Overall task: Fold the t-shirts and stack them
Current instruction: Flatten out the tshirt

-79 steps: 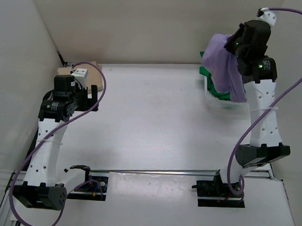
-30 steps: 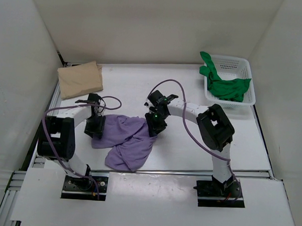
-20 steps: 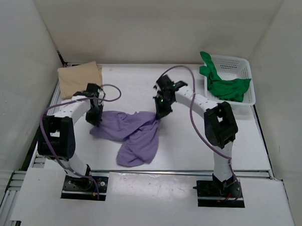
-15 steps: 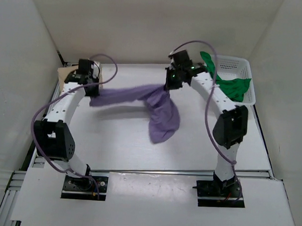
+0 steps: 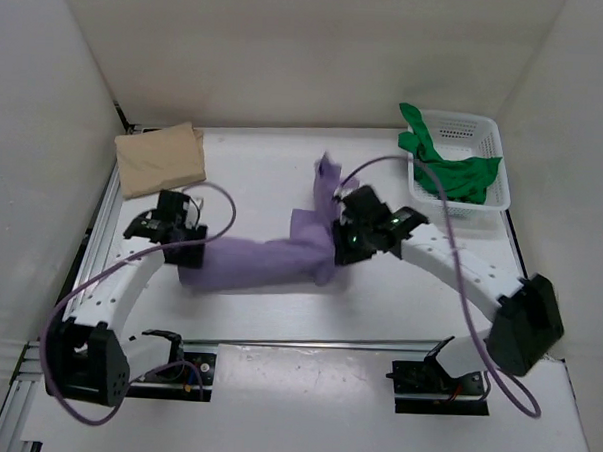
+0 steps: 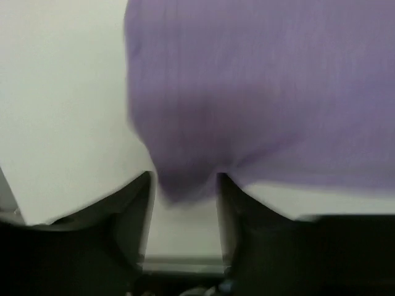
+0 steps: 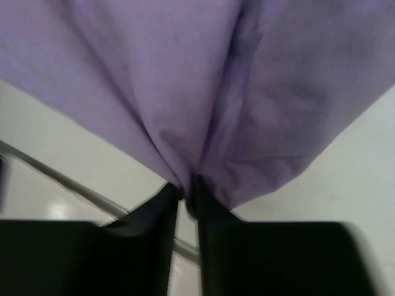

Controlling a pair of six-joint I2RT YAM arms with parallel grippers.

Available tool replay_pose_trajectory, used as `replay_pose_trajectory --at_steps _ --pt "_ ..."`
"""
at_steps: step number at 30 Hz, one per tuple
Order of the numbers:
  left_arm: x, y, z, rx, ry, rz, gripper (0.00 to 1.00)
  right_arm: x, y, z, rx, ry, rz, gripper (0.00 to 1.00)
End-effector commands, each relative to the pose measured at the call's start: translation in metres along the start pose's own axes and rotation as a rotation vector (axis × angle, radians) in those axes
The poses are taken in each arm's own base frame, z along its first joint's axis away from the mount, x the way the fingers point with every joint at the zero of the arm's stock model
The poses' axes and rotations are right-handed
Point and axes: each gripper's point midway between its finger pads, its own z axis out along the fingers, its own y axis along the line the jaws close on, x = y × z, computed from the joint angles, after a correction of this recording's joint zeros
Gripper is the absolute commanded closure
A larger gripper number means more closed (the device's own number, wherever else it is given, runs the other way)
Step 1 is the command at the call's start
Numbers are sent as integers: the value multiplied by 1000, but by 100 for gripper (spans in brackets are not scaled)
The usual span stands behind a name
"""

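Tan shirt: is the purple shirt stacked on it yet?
No, the purple shirt is bunched in the middle of the table, apart from the folded tan shirt in the far left corner.

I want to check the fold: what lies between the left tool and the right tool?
The purple shirt lies there, reaching from the left tool to the right tool; the top view shows it.

No legible txt or labels.
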Motion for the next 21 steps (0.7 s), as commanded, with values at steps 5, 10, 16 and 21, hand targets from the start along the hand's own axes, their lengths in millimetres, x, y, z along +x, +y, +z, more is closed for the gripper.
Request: replay_pose_trajectory --at_steps 5,10,16,21 --pt "72 7 9 -32 210 3 1 78 -10 37 8 265 10 38" --pt "25 24 15 -73 124 -63 1 -13 -13 22 -17 85 54 38" --pt "17 46 57 -107 250 -128 2 -83 -33 71 69 82 103 41" --pt "32 58 93 -106 339 -182 3 -116 -45 116 140 127 67 37"
